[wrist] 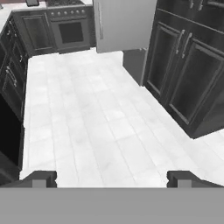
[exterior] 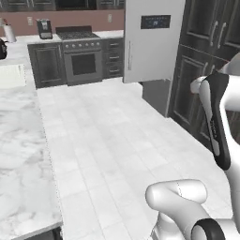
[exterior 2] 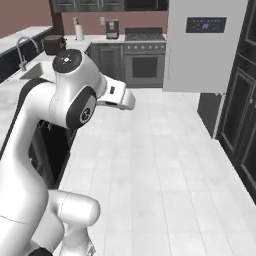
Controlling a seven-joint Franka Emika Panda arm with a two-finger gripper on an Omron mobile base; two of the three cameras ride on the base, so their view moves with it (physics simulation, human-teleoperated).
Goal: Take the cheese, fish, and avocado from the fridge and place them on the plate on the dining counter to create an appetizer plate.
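Fridge (exterior: 152, 40) door, pale grey with a small dark display panel, stands swung out across the far end of a white-tiled kitchen floor (exterior: 117, 140), hiding the interior and whatever food sits on its shelves. In the hand view the same door (wrist: 124, 24) shows at the top, with tall dark cupboards (wrist: 188, 65) running along the right wall toward the camera. The tool (wrist: 112, 179) points down at bare tiles, its two dark fingertips (wrist: 39, 178) set far apart at the lower edge, with nothing held between them.

A steel range oven (exterior: 83, 58) sits against the far wall left of the fridge, flanked by dark base cabinets, with a coffee machine (exterior: 44, 29) and a paper-towel roll (exterior: 9, 33) on the worktop beside it. A marble tabletop (exterior: 21, 154) fills the near left of the left base view. In the right base view a sink (exterior 2: 35, 70) with a curved tap (exterior 2: 22, 50) lies at the left, behind the arm's white shoulder (exterior 2: 70, 95). Cheese, fish, avocado and plate cannot be made out.
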